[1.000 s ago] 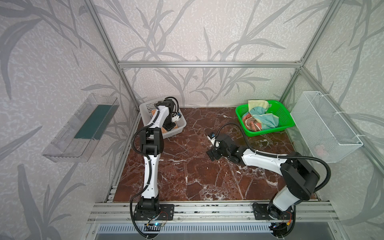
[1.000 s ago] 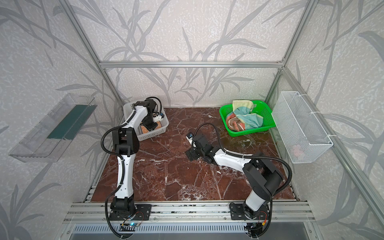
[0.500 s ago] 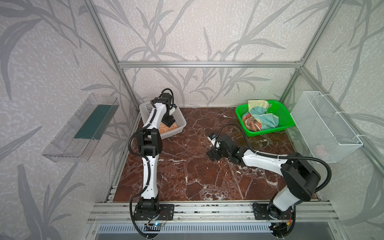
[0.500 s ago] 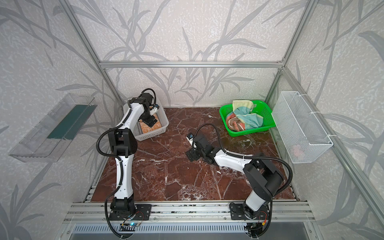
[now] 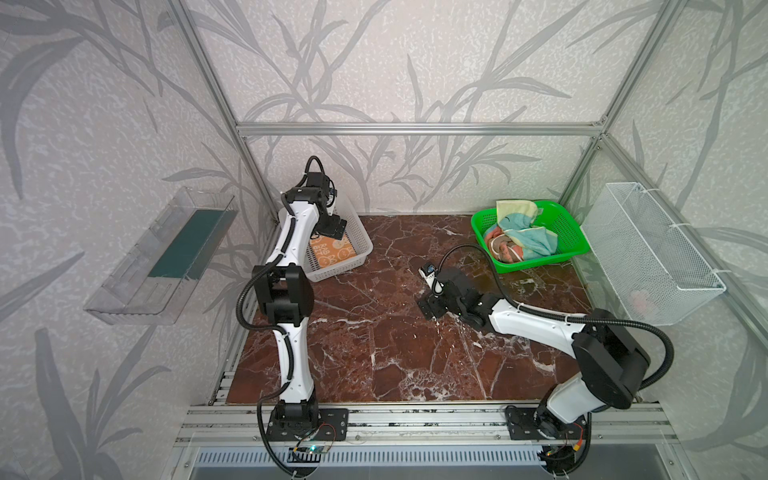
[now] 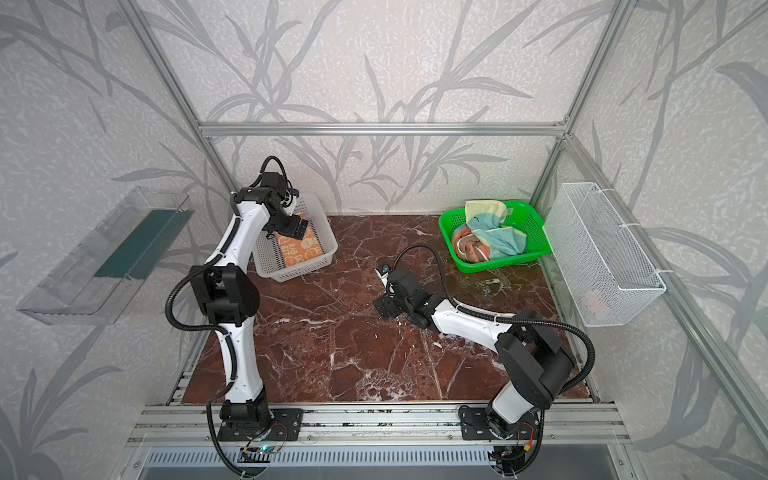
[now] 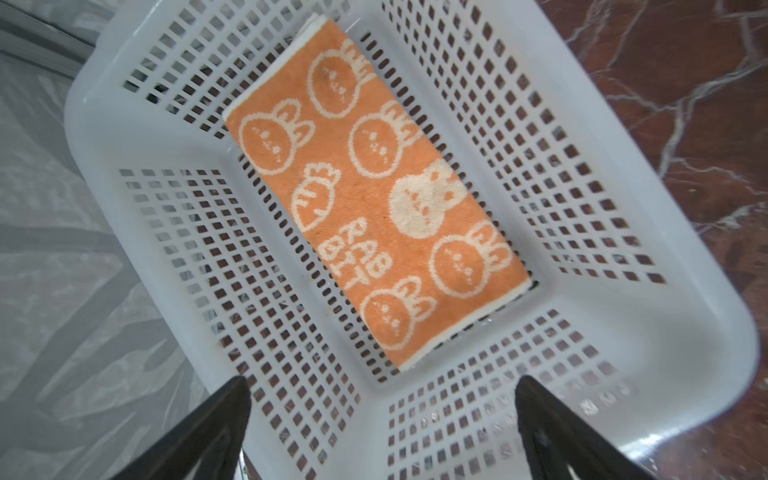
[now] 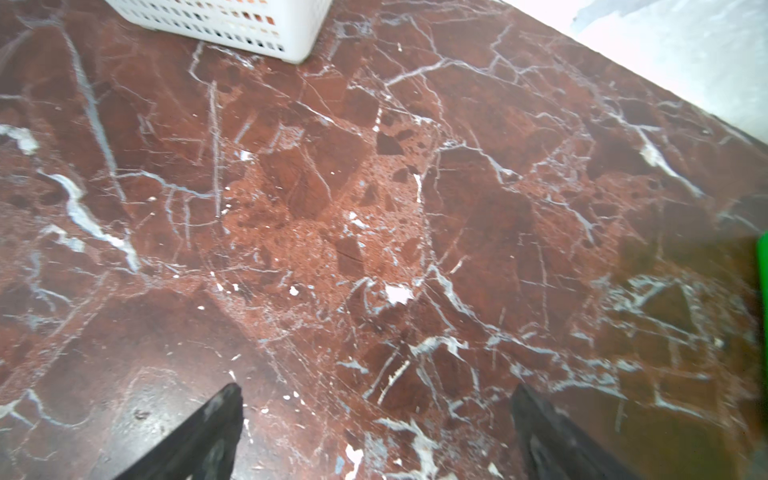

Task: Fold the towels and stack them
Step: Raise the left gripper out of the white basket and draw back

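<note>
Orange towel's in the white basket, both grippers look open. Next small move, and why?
Probably swing the right gripper toward the green basket and the crumpled yellow-teal towel on top. The orange towel lies folded in the white basket, the left gripper hangs open above it, and the right one is open over bare table.

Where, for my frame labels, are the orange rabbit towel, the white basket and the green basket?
orange rabbit towel (image 7: 374, 199): left wrist view, middle of its folded top face.
white basket (image 7: 690, 307): left wrist view, solid rim.
green basket (image 5: 571, 235): a top view, bare mesh wall.
</note>
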